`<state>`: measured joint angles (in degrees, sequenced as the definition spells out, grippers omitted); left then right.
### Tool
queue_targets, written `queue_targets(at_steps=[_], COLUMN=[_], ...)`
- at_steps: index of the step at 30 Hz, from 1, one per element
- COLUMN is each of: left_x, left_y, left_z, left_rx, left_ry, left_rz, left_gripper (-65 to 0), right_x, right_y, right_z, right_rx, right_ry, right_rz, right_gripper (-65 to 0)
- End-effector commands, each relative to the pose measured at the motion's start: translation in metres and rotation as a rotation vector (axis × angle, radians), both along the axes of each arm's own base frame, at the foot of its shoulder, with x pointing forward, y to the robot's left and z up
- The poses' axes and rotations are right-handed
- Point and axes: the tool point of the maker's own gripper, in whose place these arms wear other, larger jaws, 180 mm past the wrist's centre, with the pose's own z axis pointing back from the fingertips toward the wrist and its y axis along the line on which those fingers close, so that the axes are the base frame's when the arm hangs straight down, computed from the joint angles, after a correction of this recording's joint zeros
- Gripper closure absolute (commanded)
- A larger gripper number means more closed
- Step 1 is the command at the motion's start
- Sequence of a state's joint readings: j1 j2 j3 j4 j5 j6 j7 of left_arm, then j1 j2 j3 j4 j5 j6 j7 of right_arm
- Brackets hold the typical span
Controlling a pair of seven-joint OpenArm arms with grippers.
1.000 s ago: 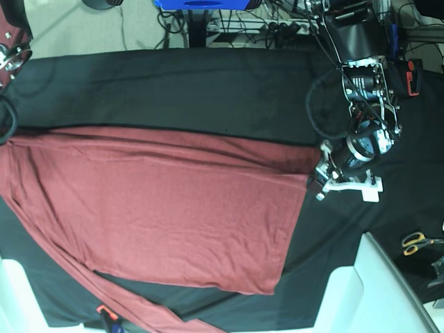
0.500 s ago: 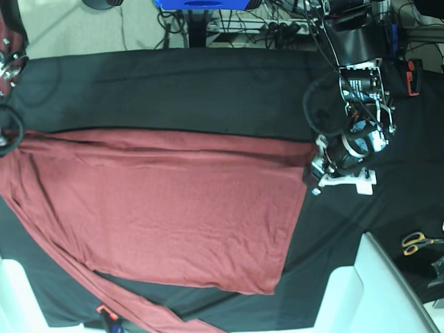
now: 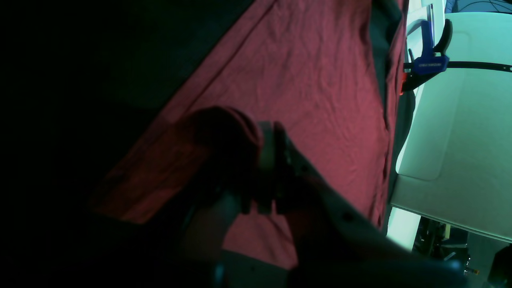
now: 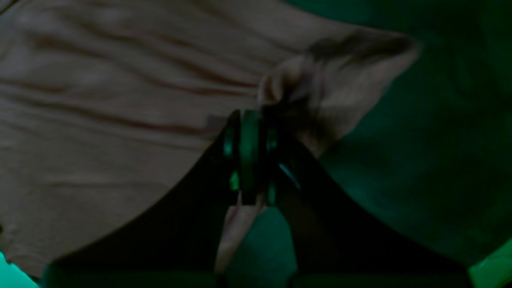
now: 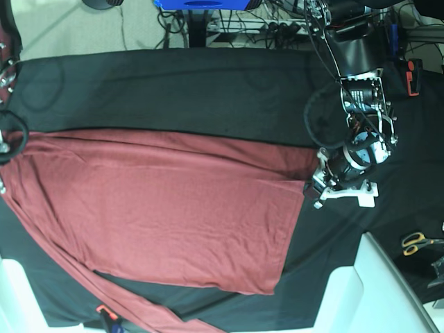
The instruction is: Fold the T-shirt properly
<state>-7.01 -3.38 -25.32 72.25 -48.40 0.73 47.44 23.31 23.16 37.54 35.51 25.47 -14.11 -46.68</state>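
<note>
1. Base view: T-shirt (image 5: 166, 215) is lying spread across the black-covered table (image 5: 173, 90), stretching from the left tool (image 5: 313, 189) all the way over to the right arm's side of the frame.
2. Left tool is sitting at the shirt's corner, jaws pressed together & pinching the red fabric; a white bracket is sticking out just behind it.
3. Left wrist view: left tool (image 3: 272, 132) is clamping a bunched fold of shirt (image 3: 312, 80), w/ the rest of the cloth running flat away from its tips.
4. Blue clamp (image 3: 430, 60) is sitting well beyond that tool, at the shirt's far edge against a white panel (image 3: 460, 128).
5. Right wrist view: right tool (image 4: 250, 120) is closed too, gripping a puckered bit of shirt (image 4: 120, 120); wrinkles are fanning out from the pinch. Colour is looking washed-out here.
6. Right tool itself is barely showing in base view, at frame edge.
7. Scissors (image 5: 416, 242) are lying on the table well apart from left tool, on the side away from the shirt.
</note>
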Motion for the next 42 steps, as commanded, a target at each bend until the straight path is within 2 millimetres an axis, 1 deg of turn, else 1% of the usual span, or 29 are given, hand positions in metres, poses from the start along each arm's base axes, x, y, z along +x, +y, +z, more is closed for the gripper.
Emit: queue_targets(at_steps=[1,5,8,13,16,18,20,22,25,29,31,32,34,38,39,41,42], left_x=[0.013,0.013,0.014,0.016,0.016,0.016,0.016,0.016,0.016,0.017,0.018,0.018,0.018,0.02,0.022,0.023,0.025], left_y=[0.005,0.006,0.006,-0.011,-0.012,-0.012,-0.012,-0.012,-0.012,-0.01,-0.009,-0.01,-0.009,-0.008,-0.008,-0.007,-0.006], left_z=[0.017,0.017,0.017,0.016,0.016,0.016,0.016,0.016,0.016,0.018,0.019,0.02,0.02,0.024,0.029,0.04,0.048], left_rx=[0.007,0.01,0.009,0.047,0.044,0.044,0.045,0.045,0.046,0.049,0.052,0.051,0.053,0.056,0.061,0.077,0.088], left_ry=[-0.056,-0.056,-0.055,-0.046,-0.047,-0.047,-0.048,-0.048,-0.048,-0.052,-0.056,-0.058,-0.06,-0.071,-0.084,-0.116,-0.137], left_rz=[0.004,0.004,0.001,-0.084,-0.083,-0.083,-0.082,-0.082,-0.082,-0.079,-0.079,-0.079,-0.079,-0.079,-0.08,-0.082,-0.082], left_gripper=[0.0,0.0,0.0,0.0,0.0,0.0,0.0,-6.3,-15.8,-31.8,-39.0,-41.6,-44.6,-45.1,-45.1,-45.1,-45.1], right_x=[0.011,0.014,0.015,0.015,0.016,0.016,0.016,0.018,0.028,0.041,0.046,0.047,0.048,0.045,0.046,0.049,0.045], right_y=[-0.017,-0.016,-0.02,-0.021,-0.021,-0.021,-0.02,-0.019,-0.014,-0.007,-0.009,-0.011,-0.012,-0.01,-0.01,-0.017,-0.025], right_z=[0.017,0.018,0.019,0.02,0.019,0.019,0.019,0.019,0.023,0.03,0.032,0.033,0.034,0.033,0.034,0.043,0.047], right_rx=[-0.038,-0.037,-0.057,-0.066,-0.065,-0.065,-0.063,-0.063,-0.064,-0.072,-0.096,-0.108,-0.117,-0.095,-0.095,-0.132,-0.159], right_ry=[-0.037,-0.041,-0.048,-0.052,-0.052,-0.052,-0.054,-0.064,-0.116,-0.192,-0.221,-0.229,-0.23,-0.22,-0.224,-0.251,-0.27], right_rz=[-0.01,-0.008,-0.013,-0.015,-0.015,-0.015,-0.016,0.004,0.092,0.2,0.22,0.222,0.223,0.233,0.232,0.228,0.204], right_gripper=[-0.6,-0.6,-0.6,-0.9,-1.4,-5.1,-10.4,-14.6,-19.5,-23.7,-26.0,-26.9,-27.3,-27.3,-27.3,-26.7,-26.7])
